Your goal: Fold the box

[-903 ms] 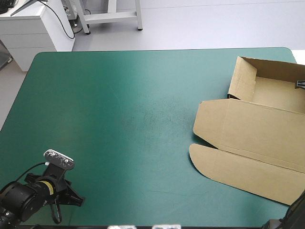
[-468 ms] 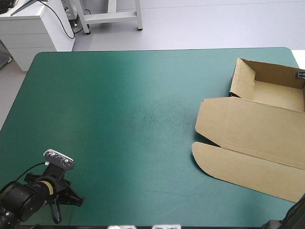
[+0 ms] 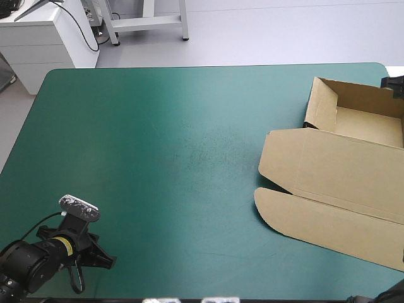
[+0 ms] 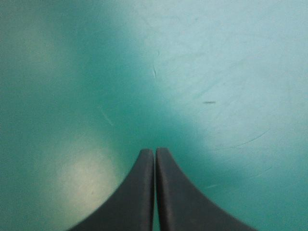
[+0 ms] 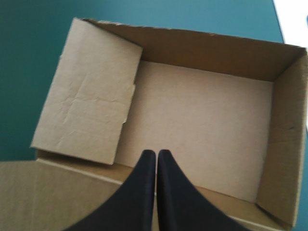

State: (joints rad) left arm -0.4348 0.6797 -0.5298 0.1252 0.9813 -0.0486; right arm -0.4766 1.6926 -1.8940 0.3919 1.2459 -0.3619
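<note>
Left gripper (image 4: 155, 151) is clenched on nothing, parked low over the bare bench (image 3: 158, 139) at the near left corner, probably to stay clear of the work. On the right side sits the box (image 3: 334, 183), an open tray with its lid flat toward us. Right gripper (image 5: 156, 153) is above the tray, pressed together and empty, rising away from the box.

The left arm (image 3: 31, 262) is a thick black cylinder with a narrow yellow band (image 3: 62, 246) ringing its wrist end. The left end effector (image 4: 155, 151) has two broad, matte black fingers (image 4: 134, 197), each curved like a fin, widening at the base and narrowing to a rounded tip, with a thin seam between them. The right end effector (image 5: 156, 152) looks the same: two smooth black fins forming one pointed arch.
</note>
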